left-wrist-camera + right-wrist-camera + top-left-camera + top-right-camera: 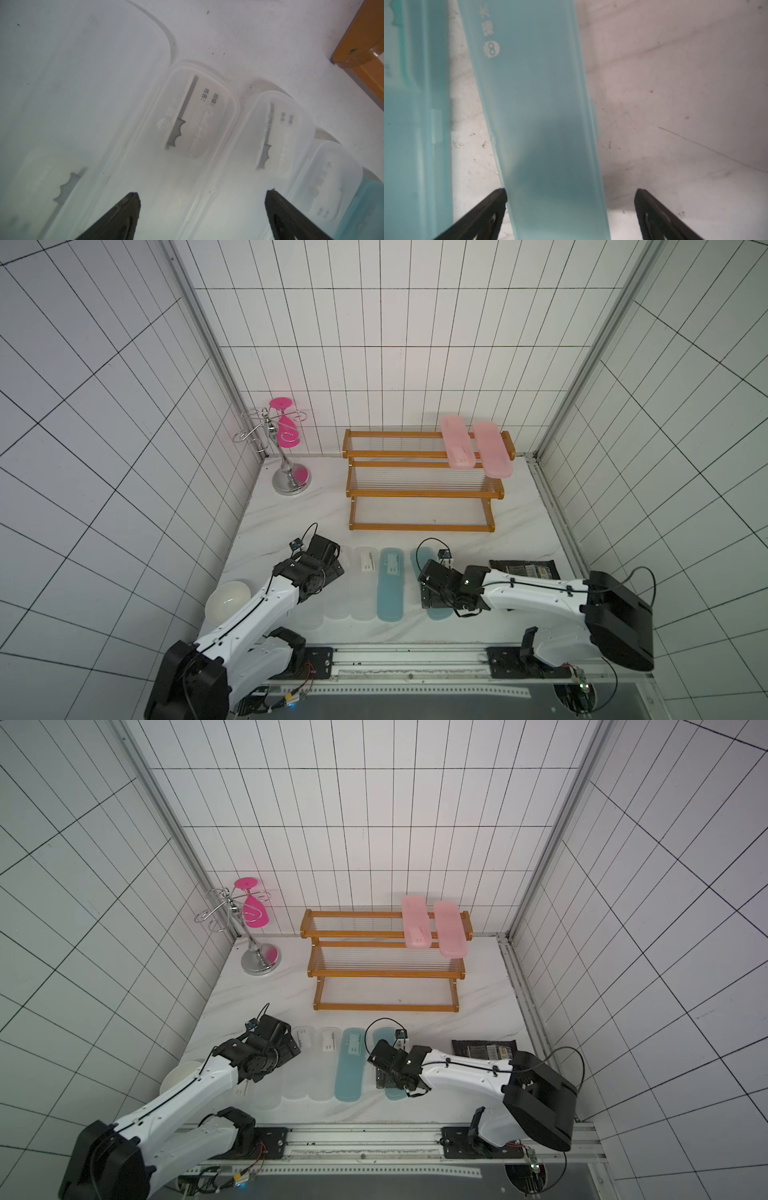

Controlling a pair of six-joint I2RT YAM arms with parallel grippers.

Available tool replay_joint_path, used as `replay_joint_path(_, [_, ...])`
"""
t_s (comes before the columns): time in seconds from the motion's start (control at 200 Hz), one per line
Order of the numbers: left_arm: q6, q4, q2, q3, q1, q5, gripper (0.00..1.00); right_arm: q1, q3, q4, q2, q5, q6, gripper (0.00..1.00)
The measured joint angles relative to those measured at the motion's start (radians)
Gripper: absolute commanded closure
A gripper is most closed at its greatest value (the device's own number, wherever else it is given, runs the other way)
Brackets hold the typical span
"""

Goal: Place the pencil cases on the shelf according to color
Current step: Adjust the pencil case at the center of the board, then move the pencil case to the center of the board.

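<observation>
The orange-brown shelf (422,492) stands at the back, with two pink pencil cases (457,445) (493,450) across the right end of its top tier. On the table in front lie several frosted clear cases (365,593) and two teal-blue ones (390,587) (438,613) in a row. My left gripper (201,197) hangs open over the clear cases (199,116), holding nothing. My right gripper (571,194) is open and straddles the right teal case (542,124). One fingertip (500,196) sits at the case's edge and the other stands clear of it.
A chrome wire stand with a pink glass (286,448) is at the back left. A white bowl (228,601) sits under the left arm. A black foil packet (524,570) lies behind the right arm. Tiled walls close in both sides.
</observation>
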Motion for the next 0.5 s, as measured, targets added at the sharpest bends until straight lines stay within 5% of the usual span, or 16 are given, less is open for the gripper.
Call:
replay_joint_path(0.26, [0.047, -0.079, -0.126, 0.13, 0.064, -0.154, 0.02, -0.004, -0.043, 0.006, -0.217, 0.007, -0.043, 0.0])
replay_joint_path(0.5, [0.057, -0.021, 0.01, 0.103, 0.217, -0.129, 0.02, -0.004, -0.043, 0.047, -0.153, -0.006, -0.121, 0.01])
